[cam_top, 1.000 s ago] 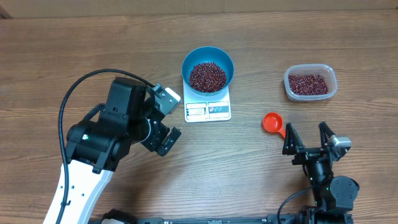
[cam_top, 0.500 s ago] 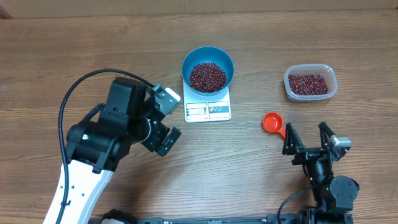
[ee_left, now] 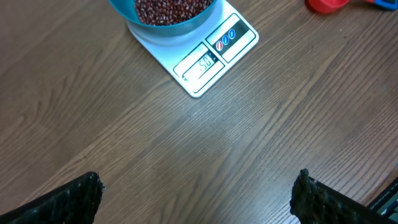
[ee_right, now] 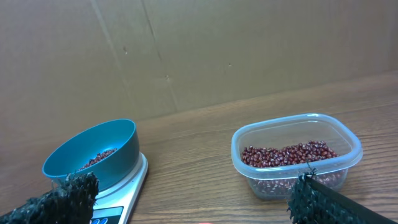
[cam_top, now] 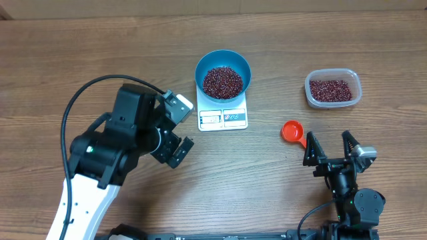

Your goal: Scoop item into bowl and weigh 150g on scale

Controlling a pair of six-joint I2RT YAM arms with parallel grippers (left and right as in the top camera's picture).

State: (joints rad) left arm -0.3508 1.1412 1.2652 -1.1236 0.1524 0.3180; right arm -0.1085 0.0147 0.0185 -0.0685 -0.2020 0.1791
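Note:
The blue bowl (cam_top: 237,67) stands on the white scale (cam_top: 223,119) and holds a heap of red-brown beans (cam_top: 223,81). My left gripper (cam_top: 179,129) hovers open just left of the scale, with nothing between its fingers. In the left wrist view the scale (ee_left: 214,59) and bowl (ee_left: 134,25) lie ahead of the open gripper (ee_left: 198,199). My right gripper (cam_top: 329,148) stands open near the front edge, just right of a red scoop (cam_top: 292,131) lying on the table. In the right wrist view the bowl (ee_right: 106,152) and scale (ee_right: 138,177) sit at the left.
A clear plastic tub (cam_top: 353,79) with more beans (cam_top: 331,90) stands at the back right; its wall (ee_right: 292,186) shows close ahead in the right wrist view. A cardboard wall (ee_right: 199,50) backs the table. A black cable (cam_top: 80,100) loops from the left arm.

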